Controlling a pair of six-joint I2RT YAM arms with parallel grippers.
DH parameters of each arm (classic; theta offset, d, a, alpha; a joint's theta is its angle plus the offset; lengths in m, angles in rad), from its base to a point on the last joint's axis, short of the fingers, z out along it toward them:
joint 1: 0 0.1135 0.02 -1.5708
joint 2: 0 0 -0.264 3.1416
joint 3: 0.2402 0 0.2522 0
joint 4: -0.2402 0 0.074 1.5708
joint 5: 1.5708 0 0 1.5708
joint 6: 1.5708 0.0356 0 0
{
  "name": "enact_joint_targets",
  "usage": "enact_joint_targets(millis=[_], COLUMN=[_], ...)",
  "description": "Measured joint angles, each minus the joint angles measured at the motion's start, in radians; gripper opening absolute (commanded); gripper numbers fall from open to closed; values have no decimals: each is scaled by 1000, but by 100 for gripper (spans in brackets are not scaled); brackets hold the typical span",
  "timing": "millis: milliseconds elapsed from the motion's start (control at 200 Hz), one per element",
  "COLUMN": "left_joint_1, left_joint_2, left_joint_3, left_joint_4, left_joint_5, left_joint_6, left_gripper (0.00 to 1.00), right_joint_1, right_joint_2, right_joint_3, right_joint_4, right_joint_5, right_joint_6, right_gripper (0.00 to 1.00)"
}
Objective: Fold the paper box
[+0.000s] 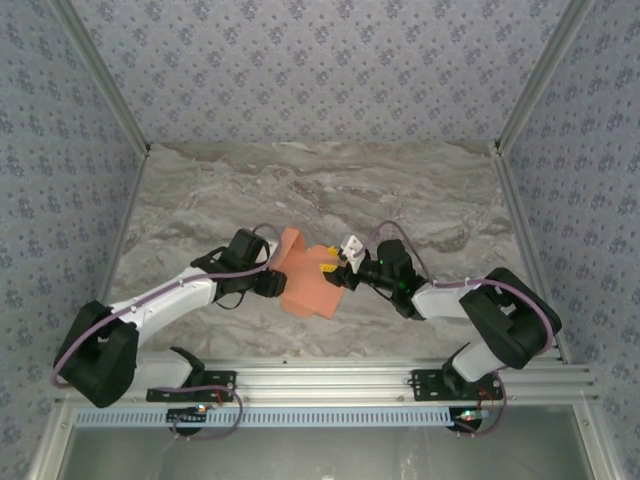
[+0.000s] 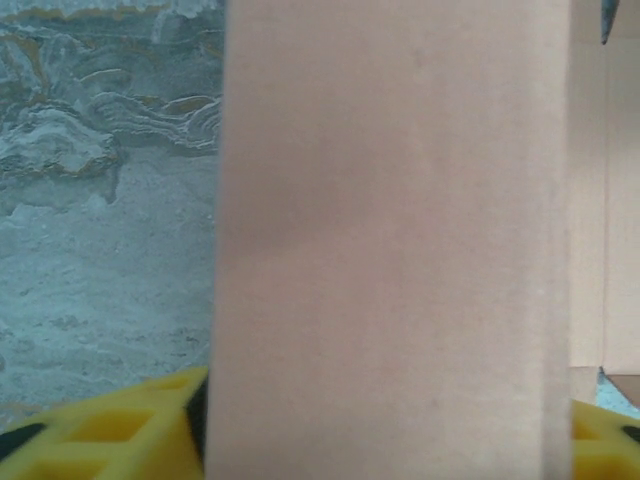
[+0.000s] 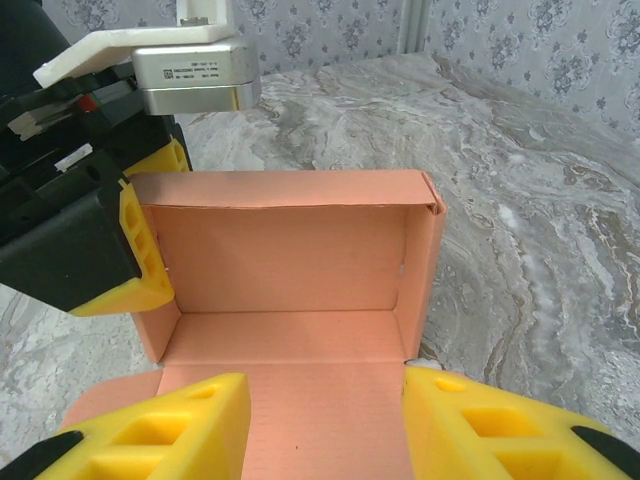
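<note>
Half-folded box (image 3: 290, 270) on worktop (image 1: 200, 200); left gripper (image 1: 278, 265) straddles its left side (whether it grips, cannot tell); right gripper (image 3: 325, 395) open above its right flap (image 3: 330, 430).

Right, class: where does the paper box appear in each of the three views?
Top external: paper box mid-picture.
Left wrist: paper box panel, close up, centre to right.
Right wrist: paper box with its inside showing, centre and bottom.
Shared landmark: the marbled tabletop around it.
</note>
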Motion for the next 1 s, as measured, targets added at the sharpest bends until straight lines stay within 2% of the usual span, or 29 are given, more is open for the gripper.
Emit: enact_joint_targets(millis=[175, 290, 460, 540, 575, 665, 819, 999], left_joint_1=[0, 0, -2, -8, -10, -13, 11, 47], left_joint_2=[0, -3, -47, -74, -91, -147, -160, -49], left_joint_3=[2, 14, 84, 136, 154, 158, 141, 209], left_joint_4=[6, 5, -32, -69, -87, -116, -145, -265], left_joint_5=[41, 92, 224, 286, 311, 355, 407, 491], left_joint_6=[42, 95, 282, 413, 485, 672, 912, 1091], left_gripper=[38, 36, 34, 37, 38, 38, 38, 38], right_joint_1=[-5, -19, -59, -74, -79, -88, -125, -131], right_joint_2=[0, -15, -179, -320, -374, -505, -617, -547], right_joint_3=[0, -8, -55, -47, -35, 19, 105, 180], right_joint_4=[0, 0, -68, -195, -259, -452, -756, -1007], right_joint_5=[1, 26, 10, -39, -50, -47, -103, -225], right_joint_6=[2, 14, -37, -91, -110, -184, -295, -405], right_gripper=[46, 46, 48, 53, 67, 81, 85, 82])
